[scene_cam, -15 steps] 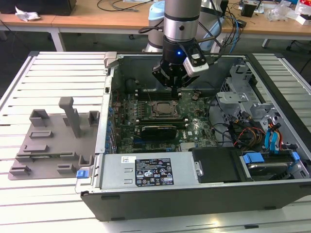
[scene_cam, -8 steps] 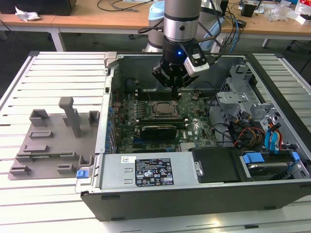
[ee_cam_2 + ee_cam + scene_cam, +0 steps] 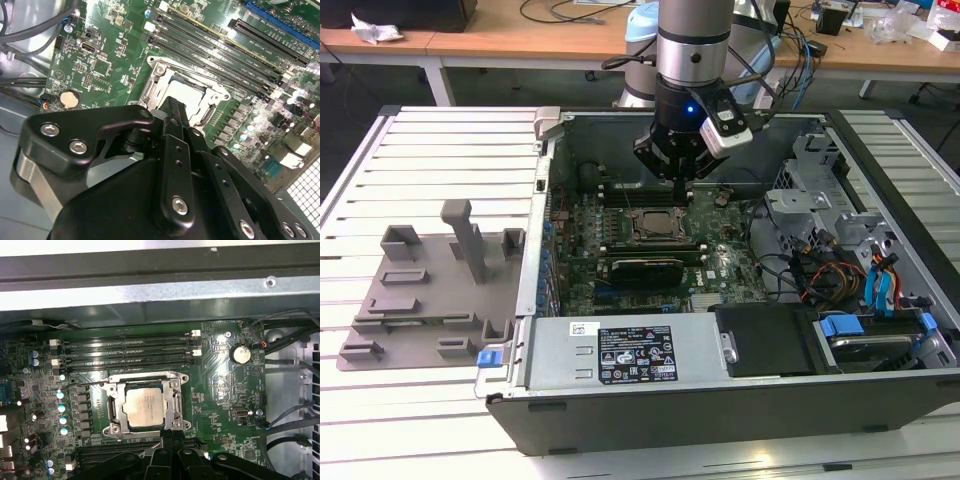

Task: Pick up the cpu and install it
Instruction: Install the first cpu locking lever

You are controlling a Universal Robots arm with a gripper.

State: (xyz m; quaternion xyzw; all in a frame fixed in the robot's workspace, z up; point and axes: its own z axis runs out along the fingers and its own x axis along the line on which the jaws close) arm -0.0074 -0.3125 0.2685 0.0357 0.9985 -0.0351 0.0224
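Black linkage of the hand point(image 3: 172, 107) hangs just above the socket point(image 3: 145, 407), fingers pressed together and empty, while the cpu point(image 3: 144, 406) sits seated in the frame at 6 o'clock of the memory slots point(image 3: 127, 347); placement looks done, retreat must be straight up.

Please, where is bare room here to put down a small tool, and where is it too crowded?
Free: the slatted white table beyond the grey tray, and the strip in front of the computer case. Crowded: inside the case, where the gripper hangs over the socket with the cpu in it, memory slots on one side and cables towards the exterior view's right.
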